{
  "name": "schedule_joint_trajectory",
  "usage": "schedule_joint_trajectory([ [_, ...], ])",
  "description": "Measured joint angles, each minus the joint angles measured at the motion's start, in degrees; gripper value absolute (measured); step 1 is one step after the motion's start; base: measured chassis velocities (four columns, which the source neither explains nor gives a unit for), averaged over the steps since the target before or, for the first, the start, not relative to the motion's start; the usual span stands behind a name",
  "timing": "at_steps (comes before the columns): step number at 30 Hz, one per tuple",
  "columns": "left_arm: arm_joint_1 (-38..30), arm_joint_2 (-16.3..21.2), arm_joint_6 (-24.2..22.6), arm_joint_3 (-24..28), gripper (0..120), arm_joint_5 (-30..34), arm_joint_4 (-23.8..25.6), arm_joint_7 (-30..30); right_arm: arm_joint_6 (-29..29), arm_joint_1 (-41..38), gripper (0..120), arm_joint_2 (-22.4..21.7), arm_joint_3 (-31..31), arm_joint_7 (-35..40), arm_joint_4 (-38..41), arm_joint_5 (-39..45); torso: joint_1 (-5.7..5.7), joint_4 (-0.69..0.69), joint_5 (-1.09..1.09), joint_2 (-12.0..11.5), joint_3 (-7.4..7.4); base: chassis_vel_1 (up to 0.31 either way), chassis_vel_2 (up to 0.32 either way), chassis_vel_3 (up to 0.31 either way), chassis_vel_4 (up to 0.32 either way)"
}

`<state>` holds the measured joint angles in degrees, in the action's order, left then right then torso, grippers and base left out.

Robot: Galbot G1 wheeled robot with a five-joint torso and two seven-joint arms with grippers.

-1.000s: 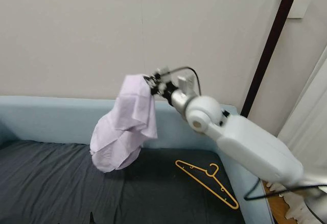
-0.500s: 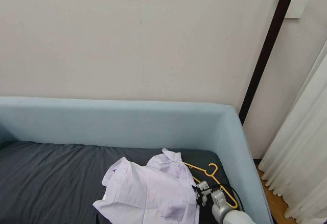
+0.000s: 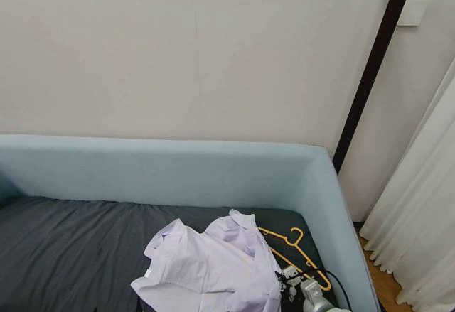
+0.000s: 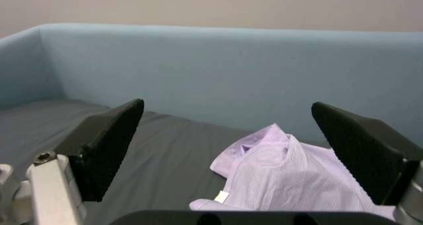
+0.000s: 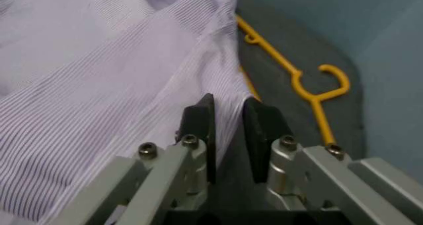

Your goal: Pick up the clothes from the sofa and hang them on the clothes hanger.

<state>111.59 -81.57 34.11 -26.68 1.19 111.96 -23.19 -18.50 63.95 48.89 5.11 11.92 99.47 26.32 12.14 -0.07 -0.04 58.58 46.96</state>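
Pale wall rises behind a light-blue sofa [image 3: 178, 170], and a dark upright post [image 3: 370, 77] stands off past its right-hand end. On the dark grey seat [image 3: 71, 241] a lavender striped shirt [image 3: 213, 269] lies crumpled. Nearly all its bulk spreads away from the right claw [image 5: 226, 105] toward the robot's left.

That claw sits low at the shirt's near right edge. Its jaws are drawn close together, with a fold of the hem running between them and only a narrow slit left. It is opening to let the cloth go. An orange hanger [image 5: 294, 75] lies flat just beyond the claw. One arm of it is tucked under the shirt's edge, touching or nearly touching the fabric the claw is releasing.

The left claw [image 4: 226, 107] hovers above the seat with its jaws spread wide and nothing between them. The shirt lies ahead of it and lower.

The step in hand seems to be releasing the shirt, just laid on the seat. To do it well, the hem should sit deep enough between the fingers [image 5: 198, 121] before any rise, since thin cloth caught by the tips alone may slip. The claw is best drawn away slowly, so the shirt stays put and does not drag the hanger along. The claw should be clear of the cloth before the arm swings away.
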Motion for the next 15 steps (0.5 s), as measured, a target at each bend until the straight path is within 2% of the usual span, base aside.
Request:
schedule_joint_trajectory([
  [1,0.01,0.15,0.01,-0.03,100,0.0,0.0,0.0,-0.42,0.61,25,-0.37,-0.91,0.37,0.98,-0.51,0.0,0.0,-0.01,0.0,0.0,0.0,0.0,0.0,0.0],
  [4,0.03,0.35,0.02,-0.07,100,0.0,0.06,0.0,-1.57,2.09,31,-1.25,-3.05,1.05,3.53,-1.07,0.0,-0.02,0.0,0.0,0.0,0.0,0.0,0.0,0.0],
  [8,0.3,0.46,0.07,-0.03,100,-0.04,0.24,-0.02,-3.92,4.6,50,-3.54,-6.58,2.12,8.37,-1.61,0.0,-0.02,-0.01,0.0,0.0,0.0,0.0,0.0,0.0],
  [9,0.3,0.46,0.07,-0.03,100,-0.04,0.24,-0.02,-3.92,4.6,50,-3.54,-6.58,2.12,8.37,-1.61,0.0,-0.02,-0.01,0.0,0.0,0.0,0.0,0.0,0.0],
  [10,0.33,0.45,0.08,0.03,100,-0.11,0.24,-0.02,-4.22,4.7,54,-4.02,-6.89,2.18,9.37,-1.24,0.0,-0.02,-0.01,0.0,0.0,0.0,0.0,0.0,0.0],
  [11,0.44,0.12,0.12,0.23,100,-0.66,0.11,-0.02,-4.65,1.59,68,-4.22,-4.82,2.37,10.11,1.01,0.0,-0.01,0.0,0.0,0.0,0.0,0.0,0.0,0.0],
  [12,0.91,-0.12,0.27,0.46,100,-1.36,0.05,-0.02,-5.26,-2.65,77,-3.58,-1.42,2.33,8.74,3.66,0.0,0.0,-0.01,0.0,0.0,0.0,0.0,0.0,0.0],
  [14,1.02,-0.14,0.32,0.48,100,-1.51,0.04,-0.02,-5.34,-3.59,78,-3.4,-0.72,2.28,8.24,4.1,0.0,0.0,0.0,0.0,0.0,0.0,0.0,0.0,0.0],
  [15,1.48,-0.14,0.62,0.57,100,-2.11,-0.04,-0.02,-5.44,-7.19,85,-2.5,1.75,1.99,5.9,5.4,0.0,0.02,0.0,0.0,0.01,0.0,0.0,0.0,0.0],
])
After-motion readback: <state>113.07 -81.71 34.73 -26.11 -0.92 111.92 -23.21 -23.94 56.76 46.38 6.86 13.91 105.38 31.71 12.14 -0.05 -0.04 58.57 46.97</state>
